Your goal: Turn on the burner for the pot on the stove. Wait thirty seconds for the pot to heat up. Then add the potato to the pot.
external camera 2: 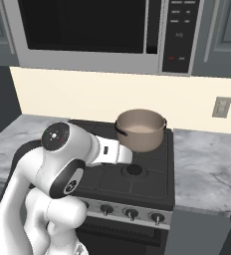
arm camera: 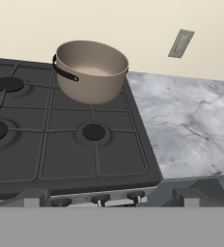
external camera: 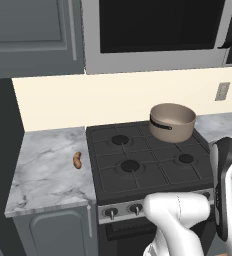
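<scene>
The tan-brown pot (external camera: 172, 121) (external camera 2: 140, 129) (arm camera: 91, 70) stands lidless on the back right burner of the black stove (external camera: 138, 165) (external camera 2: 137, 184) (arm camera: 46, 144), its dark handle facing left. The potato (external camera: 77, 160) lies on the marble counter left of the stove, close to the stove's edge. My gripper (arm camera: 111, 198) hovers in front of the stove's front right corner, looking over the knobs (arm camera: 100, 198) toward the pot. Its fingertips (arm camera: 36, 197) stand wide apart with nothing between them. My own arm hides the hand in the left base view.
Small dark knobs (external camera: 110, 212) (external camera 2: 131, 214) line the silver front panel. Marble counters flank the stove, left (external camera: 48, 170) and right (external camera 2: 207, 164) (arm camera: 191, 125). A microwave (external camera 2: 102, 30) hangs above. A wall outlet (external camera 2: 221, 107) (arm camera: 180, 43) sits right of the pot.
</scene>
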